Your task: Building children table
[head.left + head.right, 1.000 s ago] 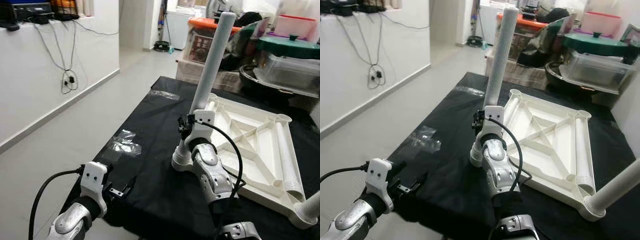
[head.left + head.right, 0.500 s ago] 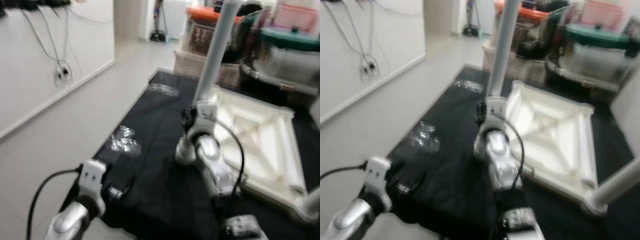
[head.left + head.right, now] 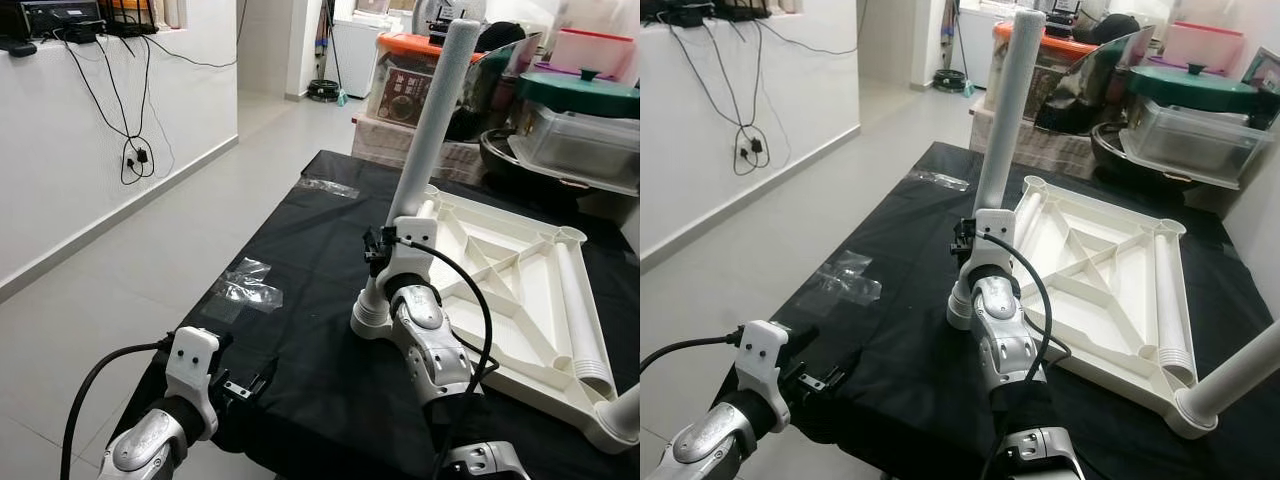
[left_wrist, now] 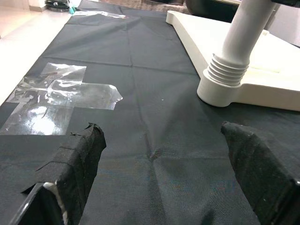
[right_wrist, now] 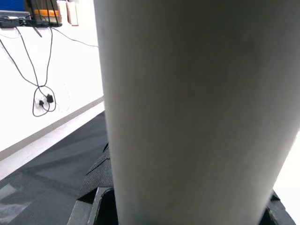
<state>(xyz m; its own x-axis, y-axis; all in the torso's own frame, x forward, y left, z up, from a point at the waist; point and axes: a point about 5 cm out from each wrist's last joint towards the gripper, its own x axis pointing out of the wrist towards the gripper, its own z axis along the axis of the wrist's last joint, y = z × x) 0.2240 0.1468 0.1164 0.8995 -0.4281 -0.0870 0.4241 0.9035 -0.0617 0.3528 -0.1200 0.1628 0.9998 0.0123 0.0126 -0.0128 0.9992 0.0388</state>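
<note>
- Black-clothed surface (image 3: 300,330), tape patch (image 3: 243,288) at left edge; view steadied after a blurred sway.
- Left pincer (image 4: 168,173) wide open, empty, low by near edge, unmoved.
- Right pincer (image 3: 392,250) clamped on upright leg (image 3: 430,120) at tabletop (image 3: 510,290) corner, same grip; prob. screwing it in.

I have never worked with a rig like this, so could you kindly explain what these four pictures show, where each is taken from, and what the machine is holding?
This is a humanoid robot with two silver arms, each ending in two black fingers. The two wide pictures come from a stereo camera on its head, looking down at a black cloth covering a table. On the cloth lies an upturned white tabletop. The right gripper is closed around a white table leg standing in the tabletop's near corner; its wrist camera sees that leg up close. A loose leg lies on the tabletop's right side. The left gripper is open above the cloth, holding nothing; its wrist camera looks along its fingers.
</note>
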